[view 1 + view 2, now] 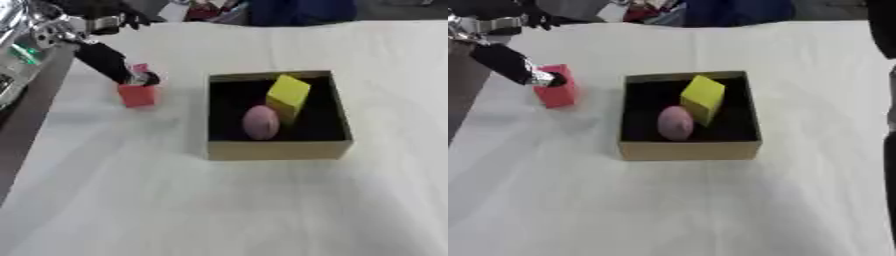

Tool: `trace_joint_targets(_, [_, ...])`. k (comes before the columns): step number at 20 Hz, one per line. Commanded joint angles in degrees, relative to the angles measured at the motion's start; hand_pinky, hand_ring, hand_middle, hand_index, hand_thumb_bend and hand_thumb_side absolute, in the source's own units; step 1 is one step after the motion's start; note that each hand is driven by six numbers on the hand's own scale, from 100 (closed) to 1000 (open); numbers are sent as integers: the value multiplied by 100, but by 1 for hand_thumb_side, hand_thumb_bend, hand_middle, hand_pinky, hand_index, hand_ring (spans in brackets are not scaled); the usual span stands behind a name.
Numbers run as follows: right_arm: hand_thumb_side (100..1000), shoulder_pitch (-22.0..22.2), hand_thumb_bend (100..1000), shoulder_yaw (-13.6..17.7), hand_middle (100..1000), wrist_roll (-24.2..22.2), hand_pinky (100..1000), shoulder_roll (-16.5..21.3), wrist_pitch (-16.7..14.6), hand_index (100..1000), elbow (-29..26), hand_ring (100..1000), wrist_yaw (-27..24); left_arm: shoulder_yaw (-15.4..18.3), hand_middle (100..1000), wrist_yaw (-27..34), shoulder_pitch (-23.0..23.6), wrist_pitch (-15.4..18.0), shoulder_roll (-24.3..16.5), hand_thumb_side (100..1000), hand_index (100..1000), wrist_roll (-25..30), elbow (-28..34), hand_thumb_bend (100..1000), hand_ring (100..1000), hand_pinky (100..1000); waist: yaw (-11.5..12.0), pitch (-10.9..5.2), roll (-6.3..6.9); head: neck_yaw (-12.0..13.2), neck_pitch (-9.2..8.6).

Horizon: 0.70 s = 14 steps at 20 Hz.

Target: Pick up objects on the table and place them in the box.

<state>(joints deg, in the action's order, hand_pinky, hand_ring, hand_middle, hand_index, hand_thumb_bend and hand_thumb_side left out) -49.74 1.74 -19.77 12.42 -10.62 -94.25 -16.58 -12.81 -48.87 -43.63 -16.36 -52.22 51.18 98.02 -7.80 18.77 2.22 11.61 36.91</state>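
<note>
A red block (138,94) stands on the white table to the left of the box. My left hand (112,61) reaches down from the upper left, and its fingertips (546,78) pinch the block's top. The brown cardboard box (278,149) with a dark inside sits at the middle. It holds a yellow block (288,94) leaning against its back and a pink egg-shaped thing (261,122) in front of it. Only a dark strip of my right arm (883,30) shows, along the right edge of the right eye view. Its hand is out of sight.
The white table (219,210) stretches wide in front of the box and to its right. Its left edge (35,130) runs close to the red block, with dark floor beyond. Clutter and a blue shape (297,10) lie past the far edge.
</note>
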Motion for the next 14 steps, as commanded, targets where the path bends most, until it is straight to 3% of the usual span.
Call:
trace_joint_targets(1, [767, -129, 100, 28, 618, -12, 974, 85, 8, 710, -93, 851, 1, 57, 896, -245, -105, 49, -193, 665, 1000, 79, -162, 674, 923, 860, 3, -95, -2, 7, -78])
trace_joint_targets(6, [767, -163, 100, 23, 615, -25, 974, 101, 9, 709, -71, 850, -4, 70, 919, -545, -140, 252, -170, 672, 1000, 79, -471, 714, 934, 875, 2, -50, -5, 19, -102])
trace_joint_targets(7, [767, -172, 100, 21, 614, -30, 975, 104, 9, 709, -65, 850, -2, 60, 920, -541, -144, 297, -165, 686, 1000, 79, -521, 797, 936, 880, -1, -37, -6, 25, -106])
trace_joint_targets(9, [767, -190, 100, 18, 612, -39, 975, 110, 9, 708, -53, 849, -3, 52, 922, -538, -154, 366, -165, 706, 1000, 79, -599, 864, 939, 883, -6, -14, -9, 38, -119])
trace_joint_targets(14, [772, -240, 100, 11, 607, -59, 976, 135, 9, 707, -8, 848, -8, 124, 924, -653, -226, 396, -151, 669, 1000, 79, -793, 788, 934, 870, -27, 50, -10, 82, -169])
